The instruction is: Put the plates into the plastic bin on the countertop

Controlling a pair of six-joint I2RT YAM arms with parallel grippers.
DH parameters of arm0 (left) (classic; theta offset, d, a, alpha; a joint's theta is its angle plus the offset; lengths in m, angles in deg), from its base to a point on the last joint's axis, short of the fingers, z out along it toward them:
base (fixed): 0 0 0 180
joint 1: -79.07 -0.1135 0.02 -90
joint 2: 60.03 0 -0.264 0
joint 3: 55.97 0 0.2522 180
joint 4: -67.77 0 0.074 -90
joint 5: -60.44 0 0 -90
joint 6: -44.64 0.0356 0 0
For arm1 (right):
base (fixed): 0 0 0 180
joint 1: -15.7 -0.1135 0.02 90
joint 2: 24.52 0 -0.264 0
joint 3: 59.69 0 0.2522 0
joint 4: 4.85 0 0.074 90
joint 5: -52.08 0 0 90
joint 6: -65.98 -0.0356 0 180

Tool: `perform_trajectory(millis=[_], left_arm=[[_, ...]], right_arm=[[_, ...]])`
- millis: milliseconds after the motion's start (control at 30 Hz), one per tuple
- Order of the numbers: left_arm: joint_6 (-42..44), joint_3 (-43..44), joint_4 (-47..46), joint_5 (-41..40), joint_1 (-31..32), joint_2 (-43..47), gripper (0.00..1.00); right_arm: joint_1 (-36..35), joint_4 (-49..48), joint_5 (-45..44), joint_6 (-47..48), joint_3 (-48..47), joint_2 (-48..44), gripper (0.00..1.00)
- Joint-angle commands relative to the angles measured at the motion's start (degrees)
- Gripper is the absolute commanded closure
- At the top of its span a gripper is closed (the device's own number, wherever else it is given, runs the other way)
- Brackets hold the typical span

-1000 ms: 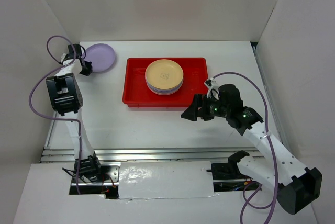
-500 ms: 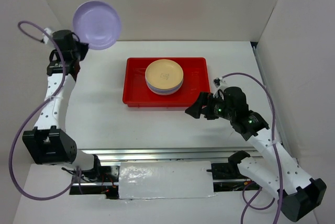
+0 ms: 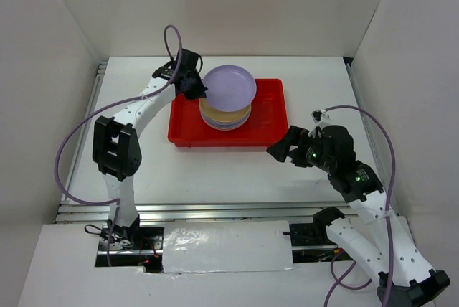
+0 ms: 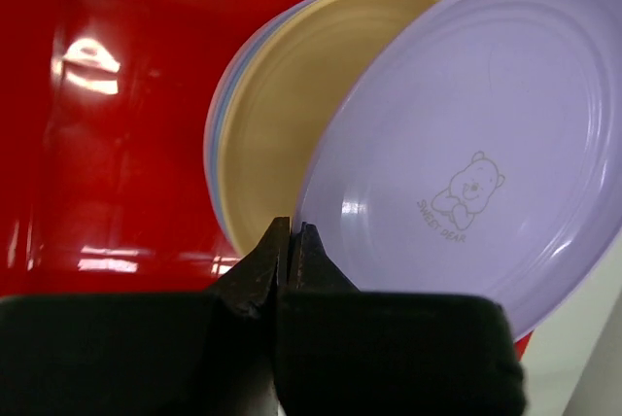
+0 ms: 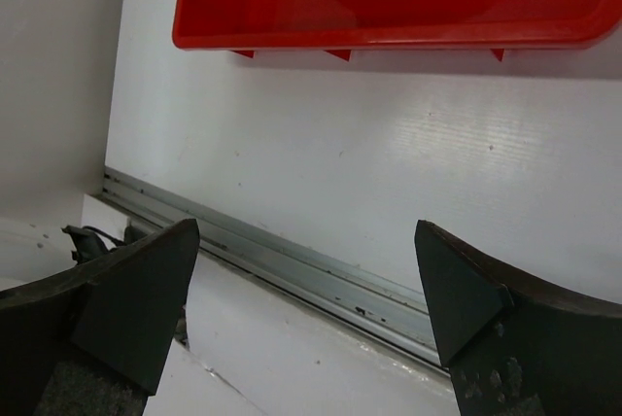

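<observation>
My left gripper (image 4: pixel 292 233) was pinched shut on the rim of the lilac plate (image 4: pixel 466 144). This was a smooth, glossy plastic round with a shallow dished centre, tilted over the stack of plates (image 3: pixel 224 117) in the red bin (image 3: pixel 185 132). The bin was shiny and rectangular with a raised rim, and it sat on the matte white countertop (image 3: pixel 143 167). My right gripper (image 3: pixel 284 146) hung wide open and empty just off the bin's near right corner. Only my left wrist view showed the small bear print (image 4: pixel 465 197) inside the lilac plate. Only my right wrist view showed the triangular ribs (image 5: pixel 338 53) under the bin's rim.
</observation>
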Motion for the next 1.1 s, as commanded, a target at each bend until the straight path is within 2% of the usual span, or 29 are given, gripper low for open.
perform_trajectory(millis=[0,100,133,167,200,233,367,467,533,567,600,733,867,1067], left_arm=[[0.4,3.6,1.6,-3.4,0.2,2.2,1.0],[0.0,4.0,3.4,-4.1,0.4,1.4,1.0],[0.0,4.0,3.4,-3.5,0.4,1.2,0.88],[0.3,4.3,3.4,-3.1,0.5,1.0,0.71],[-0.1,4.7,3.9,-3.0,0.8,1.0,0.47],[0.3,5.2,4.9,-3.4,1.0,1.3,0.01],[2.5,5.4,6.0,-3.7,2.6,7.3,0.01],[5.6,4.3,9.9,-9.7,4.8,15.7,0.01],[7.8,0.7,12.0,-14.1,5.2,22.6,0.01],[8.2,-0.9,13.4,-18.5,4.5,25.1,0.01],[9.4,-2.5,15.7,-19.7,3.6,27.1,0.01],[12.2,-12.4,20.6,-24.3,-3.2,38.0,0.01],[15.2,-19.8,22.3,-27.0,-9.5,45.7,0.01],[13.6,-32.4,20.9,-25.9,-10.1,62.8,0.01]], right_arm=[[0.5,4.4,-0.9,1.0,-2.5,-2.0,0.0],[0.7,5.2,-0.6,1.0,-2.9,-3.1,0.0],[0.6,5.5,-0.6,1.0,-3.0,-3.3,0.0],[0.6,5.7,-0.5,1.0,-3.3,-3.4,0.0],[0.5,6.2,-0.4,1.2,-3.6,-3.4,0.0],[0.6,6.3,-0.4,1.3,-3.9,-3.4,0.0],[0.8,8.2,-3.0,2.4,-7.5,-3.2,0.0],[1.2,11.1,-10.4,4.3,-12.8,-2.1,0.0],[1.2,14.6,-20.1,4.4,-16.0,-0.2,0.0],[1.2,15.9,-23.1,4.0,-18.9,0.4,0.0],[1.1,17.3,-28.1,3.8,-20.2,1.2,0.0],[-0.8,22.0,-38.3,2.9,-26.7,2.6,0.0],[-3.9,24.3,-43.0,6.0,-29.4,-0.7,0.0],[-4.8,27.4,-42.3,12.7,-33.4,-7.3,0.0]])
